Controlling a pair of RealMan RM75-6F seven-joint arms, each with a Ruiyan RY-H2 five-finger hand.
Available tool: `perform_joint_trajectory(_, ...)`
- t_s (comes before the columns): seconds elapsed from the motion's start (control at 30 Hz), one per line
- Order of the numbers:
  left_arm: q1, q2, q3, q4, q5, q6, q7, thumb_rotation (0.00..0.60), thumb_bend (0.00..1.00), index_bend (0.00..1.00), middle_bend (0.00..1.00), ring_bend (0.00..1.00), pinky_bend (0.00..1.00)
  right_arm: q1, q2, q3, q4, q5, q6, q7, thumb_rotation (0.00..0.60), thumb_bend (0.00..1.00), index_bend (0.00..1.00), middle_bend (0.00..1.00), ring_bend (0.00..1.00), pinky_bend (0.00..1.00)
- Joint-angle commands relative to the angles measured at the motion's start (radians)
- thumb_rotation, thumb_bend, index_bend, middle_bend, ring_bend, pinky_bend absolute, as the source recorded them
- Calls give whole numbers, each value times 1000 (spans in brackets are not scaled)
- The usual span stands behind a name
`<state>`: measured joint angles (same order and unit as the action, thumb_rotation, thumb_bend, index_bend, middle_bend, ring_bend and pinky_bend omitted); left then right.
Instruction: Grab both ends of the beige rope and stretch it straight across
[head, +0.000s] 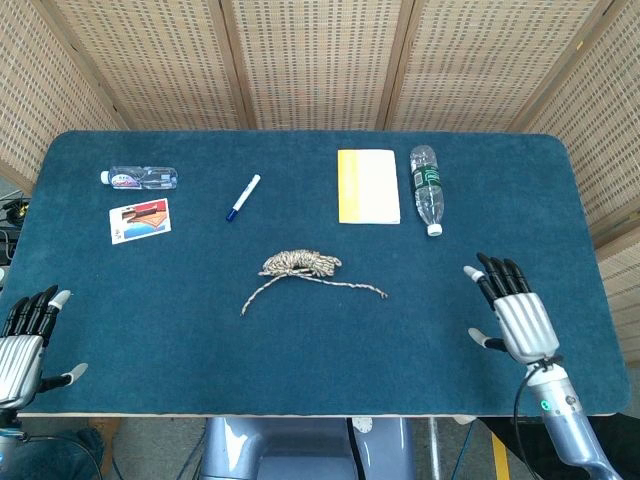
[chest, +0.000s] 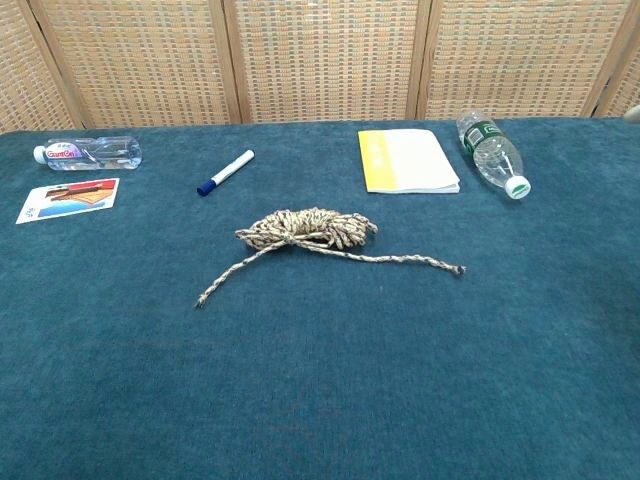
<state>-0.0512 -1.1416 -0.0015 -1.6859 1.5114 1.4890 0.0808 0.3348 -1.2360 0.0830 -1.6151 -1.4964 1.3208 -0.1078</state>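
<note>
Fingers spread on both hands, nothing held: right hand (head: 513, 312) over near-right surface (head: 200, 340), left hand (head: 25, 340) at near-left edge. Beige rope (head: 300, 266) mid-surface, coiled, two loose ends trailing near-left and right, well apart from hands, likely grab points.

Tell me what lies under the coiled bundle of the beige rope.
The beige rope rests directly on the blue table cloth. Its two loose ends trail out onto the cloth, left and right. Whatever sits beneath the coil itself is covered; nothing pokes out.
</note>
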Motion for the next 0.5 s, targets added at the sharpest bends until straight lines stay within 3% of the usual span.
perform_joint_trajectory(0.03,-3,-1,-2,2,-4,-6,-2,600,0,0,0,0,0,118,-24,79,-40,94,-159,-23,600,0,286,0,0,0)
perform_joint_trajectory(0.13,-8,-4,-4,7,-4,-11,-5,600,0,0,0,0,0,194,-97,130,-18,235,-268,-101,600,4,337,0,0,0)
perform_joint_trajectory(0.3,-12,-6,-8,17,-15,-22,-17,600,0,0,0,0,0,264,-210,162,45,394,-334,-202,600,80,355,0,0,12)
perform_joint_trajectory(0.5,-20,-6,-14,25,-35,-43,-27,600,0,0,0,0,0,308,-354,185,145,512,-281,-311,600,209,386,0,0,56)
